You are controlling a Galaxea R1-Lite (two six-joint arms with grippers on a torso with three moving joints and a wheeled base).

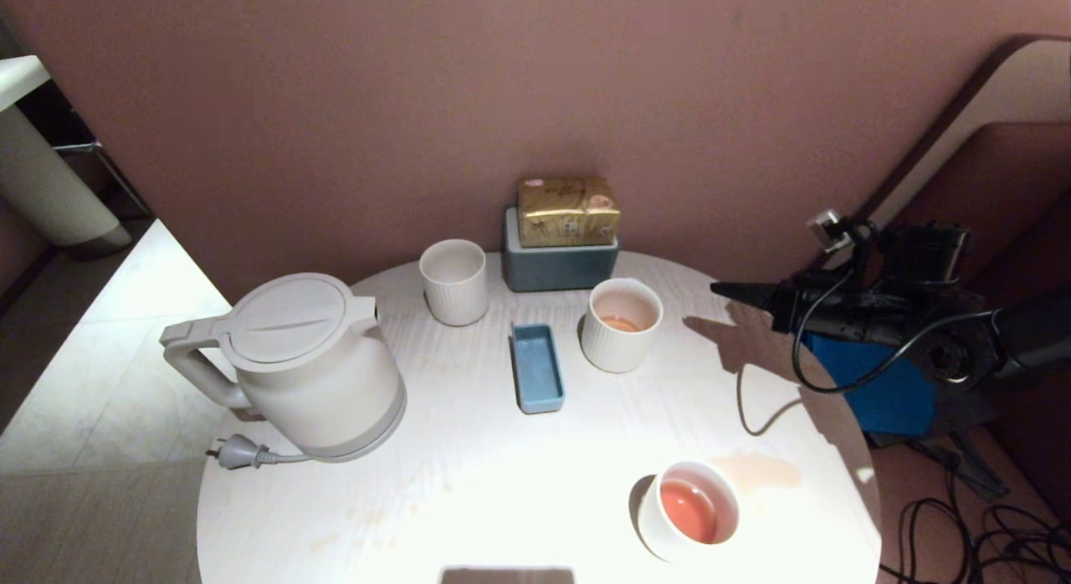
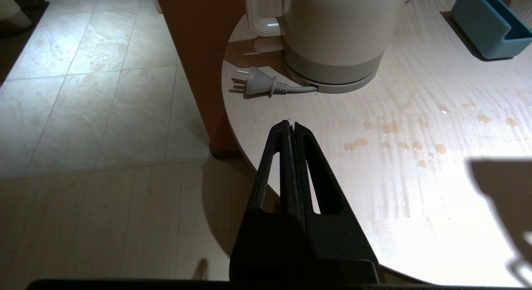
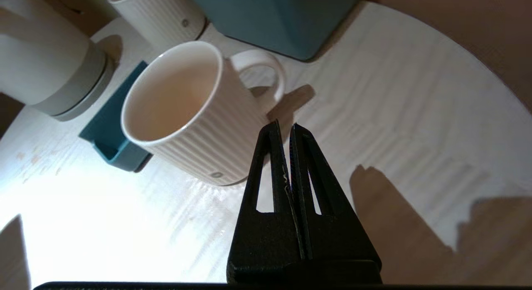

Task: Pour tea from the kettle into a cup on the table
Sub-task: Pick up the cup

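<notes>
The large cream-white electric kettle [image 1: 314,368] with its loop handle [image 1: 194,362] stood at the left edge of the round white table [image 1: 468,492]; it looked heavy, rigid and smooth-walled, best taken by that handle. The right gripper [image 1: 726,290], clenched and empty, hovered over the table's right edge, well apart from the kettle and near the squat ribbed white mug [image 1: 621,325]. The left gripper [image 2: 290,126] was also clenched empty, near the kettle's base.

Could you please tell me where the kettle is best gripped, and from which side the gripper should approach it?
Probably by the loop handle. It juts from the kettle toward the table's left edge, away from the cups, so coming from the left seems best. The body looks too wide for the jaws. The left gripper, shut near that edge, must open first.
</notes>
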